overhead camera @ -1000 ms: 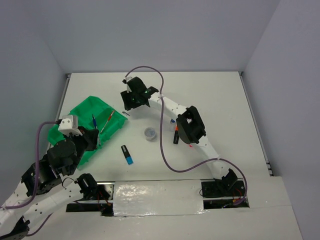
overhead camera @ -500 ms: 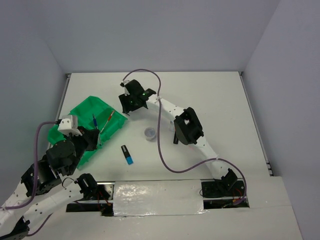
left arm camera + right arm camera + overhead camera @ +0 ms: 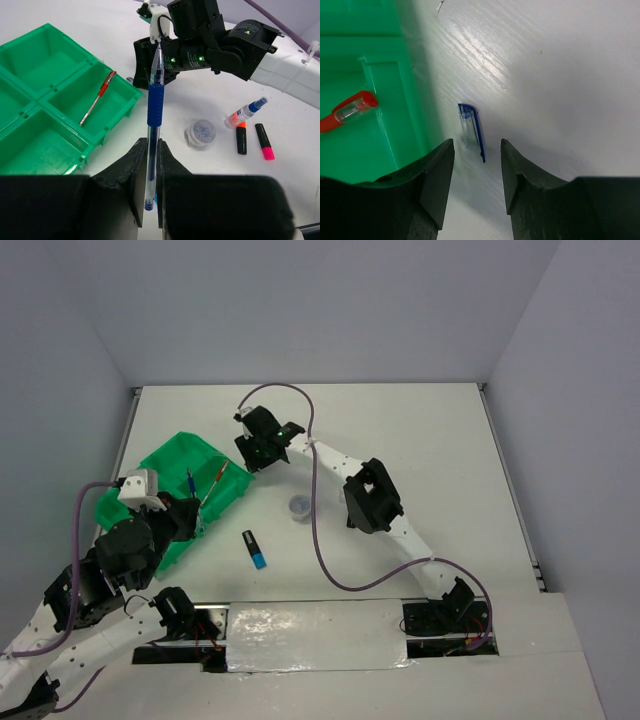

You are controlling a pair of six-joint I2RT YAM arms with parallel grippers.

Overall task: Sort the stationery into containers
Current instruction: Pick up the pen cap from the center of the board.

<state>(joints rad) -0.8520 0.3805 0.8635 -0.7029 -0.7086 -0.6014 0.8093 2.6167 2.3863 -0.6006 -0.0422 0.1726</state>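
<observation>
The green tray (image 3: 165, 462) sits at the left, with a red pen (image 3: 216, 482) in one compartment; both show in the left wrist view, tray (image 3: 45, 65) and red pen (image 3: 98, 96). My left gripper (image 3: 190, 512) is shut on a blue pen (image 3: 155, 97), held upright-forward above the tray's near edge. My right gripper (image 3: 251, 454) is open and low beside the tray's right corner, its jaws (image 3: 477, 150) on either side of a small blue-clipped clear pen cap (image 3: 470, 129) lying on the table. A blue-ended highlighter (image 3: 254, 549) lies near the front.
A round clear tub (image 3: 200, 133), a blue-capped bottle (image 3: 245, 112), an orange-ended highlighter (image 3: 241, 139) and a pink-ended highlighter (image 3: 264, 142) lie right of the tray. In the top view the right arm (image 3: 370, 498) covers all of these except the tub (image 3: 299, 506).
My right gripper has moved toward the front and nearer to the tray's corner, coming over the pen cap. My left gripper with the blue pen has stayed put.
</observation>
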